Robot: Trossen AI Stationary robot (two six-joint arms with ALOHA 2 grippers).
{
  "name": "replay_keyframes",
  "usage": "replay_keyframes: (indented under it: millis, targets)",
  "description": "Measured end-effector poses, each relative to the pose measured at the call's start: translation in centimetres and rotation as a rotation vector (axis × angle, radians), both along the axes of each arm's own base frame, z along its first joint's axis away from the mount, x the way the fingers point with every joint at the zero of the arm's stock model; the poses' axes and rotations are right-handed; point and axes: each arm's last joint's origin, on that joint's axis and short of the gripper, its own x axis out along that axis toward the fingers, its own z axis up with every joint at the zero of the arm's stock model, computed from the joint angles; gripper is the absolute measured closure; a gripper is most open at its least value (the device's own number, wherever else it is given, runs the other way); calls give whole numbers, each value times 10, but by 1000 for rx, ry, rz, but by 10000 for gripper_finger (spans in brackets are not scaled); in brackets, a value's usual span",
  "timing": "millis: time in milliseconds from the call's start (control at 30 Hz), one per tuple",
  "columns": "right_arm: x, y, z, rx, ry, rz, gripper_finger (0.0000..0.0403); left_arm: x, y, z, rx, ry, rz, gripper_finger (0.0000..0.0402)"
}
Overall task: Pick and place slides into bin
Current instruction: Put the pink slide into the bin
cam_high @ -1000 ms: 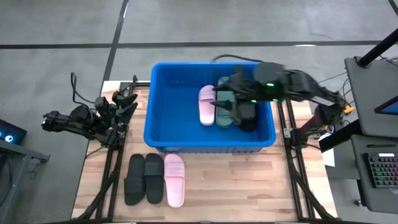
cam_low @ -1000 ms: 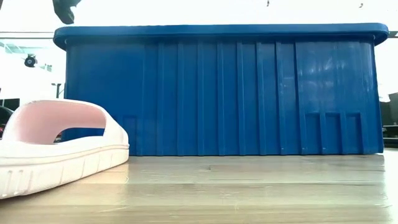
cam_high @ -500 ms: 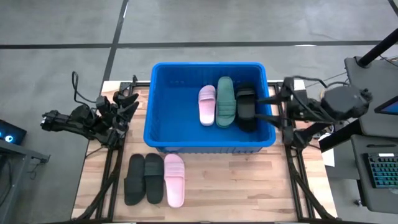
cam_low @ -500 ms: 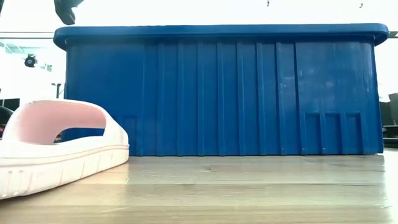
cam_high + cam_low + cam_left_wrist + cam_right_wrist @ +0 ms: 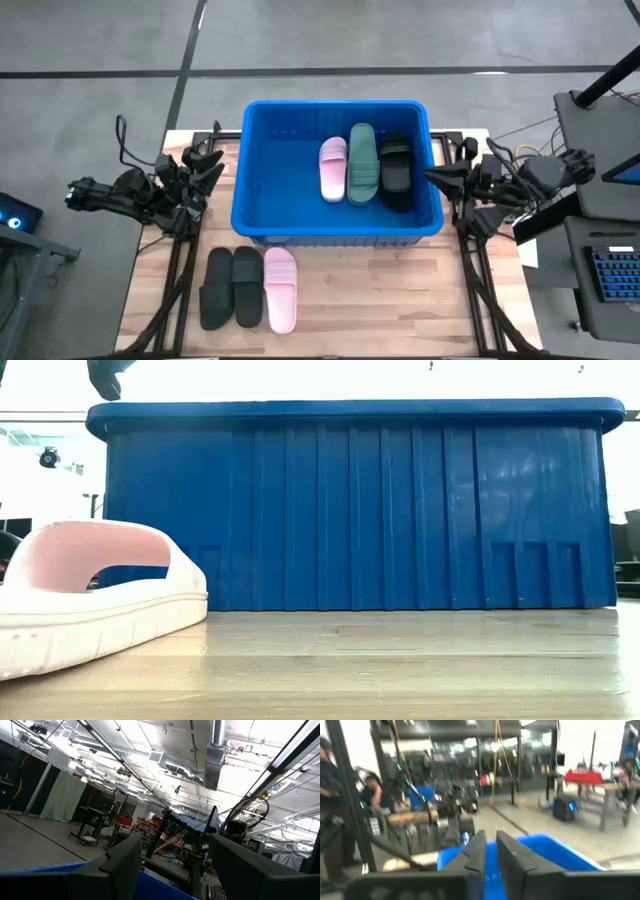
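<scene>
The blue bin (image 5: 270,170) stands at the table's far middle and fills the low view as a ribbed wall (image 5: 350,510). On its floor lie a pink slide (image 5: 333,168), a green slide (image 5: 363,163) and a black slide (image 5: 396,172), side by side. Near the table's front left, two black slides (image 5: 232,287) and a pink slide (image 5: 281,289) (image 5: 90,595) rest sole-down on the wood. My left gripper (image 5: 212,162) (image 5: 175,865) hovers open beside the bin's left wall. My right gripper (image 5: 430,176) (image 5: 491,855) is shut and empty just outside the bin's right wall.
Bare wood (image 5: 400,300) lies in front of the bin, right of the three slides. A desk with a keyboard (image 5: 612,280) stands off the table's right edge. A person (image 5: 332,795) shows in the room beyond the table in the right wrist view.
My right gripper has drawn back from over the slides in the bin toward the table's right edge, past the bin's right wall. Its fingers have come together. The black slide it covered now lies in plain view beside the green one.
</scene>
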Motion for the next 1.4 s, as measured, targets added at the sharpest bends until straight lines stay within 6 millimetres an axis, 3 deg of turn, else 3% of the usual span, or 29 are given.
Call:
replay_keyframes:
  millis: [133, 267, 433, 667, 933, 1067, 1233, 1400]
  targets:
    - [-5, -7, -24, -16, -119, 7, 393, 1, 0, -1, -7, 6, 14, 185]
    - [-11, -20, -51, 4, -126, -51, 394, 4, 1, -2, -24, 27, 55, 185]
    - [-31, -33, -82, 25, -144, -67, 395, 6, 1, -4, -35, 42, 83, 185]
    - [-56, -41, -115, 50, -305, -53, 395, 9, 1, -6, -52, 65, 130, 185]
    - [-64, -42, -140, 35, -319, -49, 395, 15, 1, -7, -47, 93, 141, 185]
    - [-57, -40, -154, 30, -268, -29, 395, 20, 0, -7, -28, 120, 147, 185]
    - [-55, -40, -157, 49, -285, -10, 395, 23, -2, 9, -17, 100, 125, 185]
    - [-56, -40, -155, 54, -295, -21, 395, 24, -7, 55, 36, -17, -60, 186]
